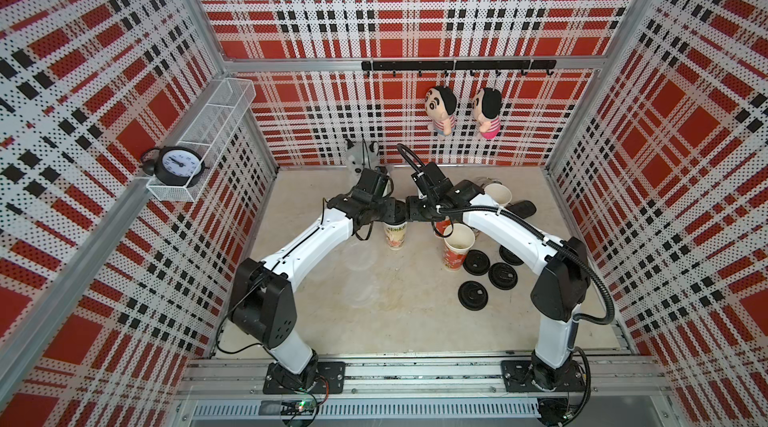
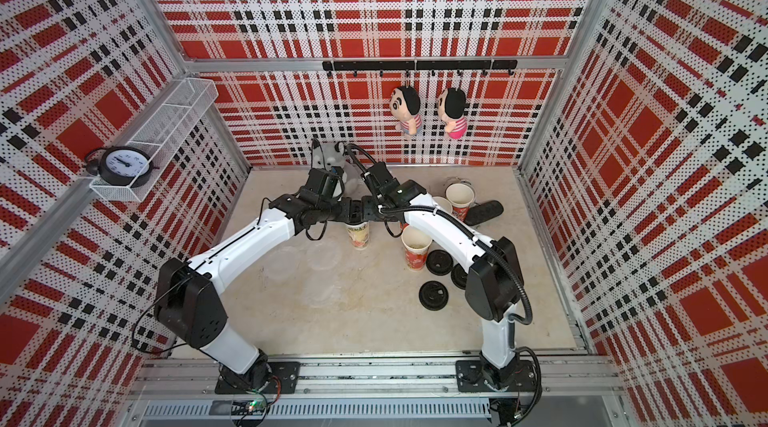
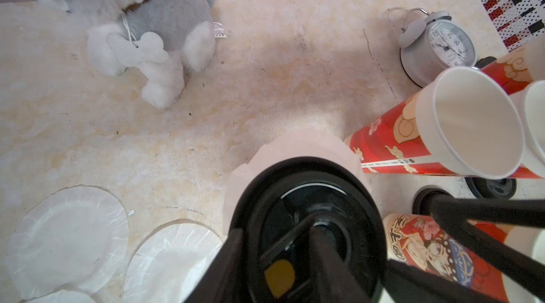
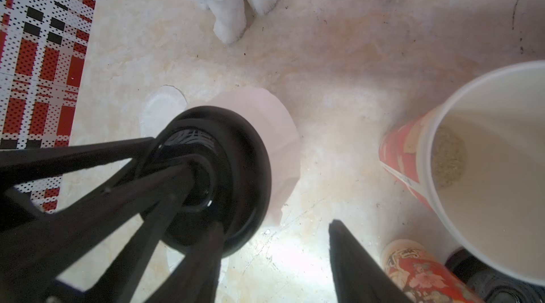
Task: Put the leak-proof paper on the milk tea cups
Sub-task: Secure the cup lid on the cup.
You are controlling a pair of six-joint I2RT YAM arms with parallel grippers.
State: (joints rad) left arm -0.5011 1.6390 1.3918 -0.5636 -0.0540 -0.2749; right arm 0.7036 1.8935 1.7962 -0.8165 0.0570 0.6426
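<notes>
**Left gripper**: jaws partly spread across the black lid, centre to rim; whether they clamp it cannot be told. **Right gripper**: jaws apart, gripping nothing. Leak-proof paper, translucent and crinkled, drapes under the lid over the cream milk tea cup, near the centre of the tabletop. The left arm and right arm arch inward, wrists meeting.

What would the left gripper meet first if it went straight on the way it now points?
Most likely the black lid, which sits right before the left gripper, on the leak-proof paper over the cream cup. Whether they already touch is unclear.
</notes>
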